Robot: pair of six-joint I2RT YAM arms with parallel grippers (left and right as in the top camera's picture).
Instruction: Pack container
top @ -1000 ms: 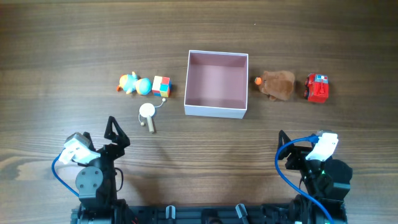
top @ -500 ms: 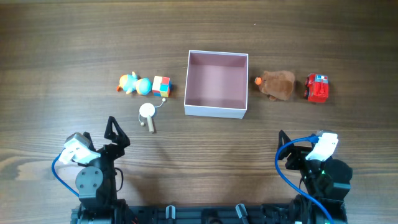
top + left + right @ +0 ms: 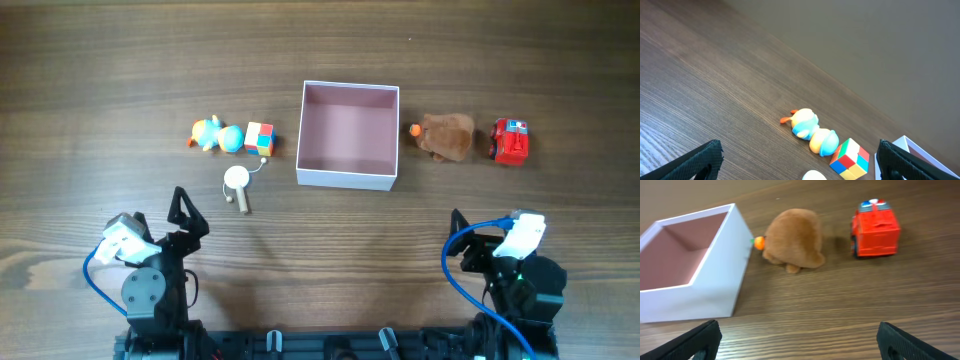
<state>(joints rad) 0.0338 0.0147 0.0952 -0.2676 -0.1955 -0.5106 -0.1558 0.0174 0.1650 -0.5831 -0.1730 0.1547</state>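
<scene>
The container (image 3: 345, 180), a square white box with a pink inside, stands at the table's middle and holds nothing; its white wall shows in the right wrist view (image 3: 715, 287). My left gripper (image 3: 186, 212) is open and empty near the front left, well short of the toys. My right gripper (image 3: 458, 232) is open and empty near the front right. In the left wrist view the left gripper (image 3: 799, 152) has its jaws wide apart. In the right wrist view the right gripper (image 3: 799, 332) is also wide open.
Left of the box lie a yellow and blue duck toy (image 3: 217, 134), a colour cube (image 3: 259, 138) and a white rattle drum. Right of it lie a brown plush (image 3: 446, 135) and a red truck (image 3: 510, 141).
</scene>
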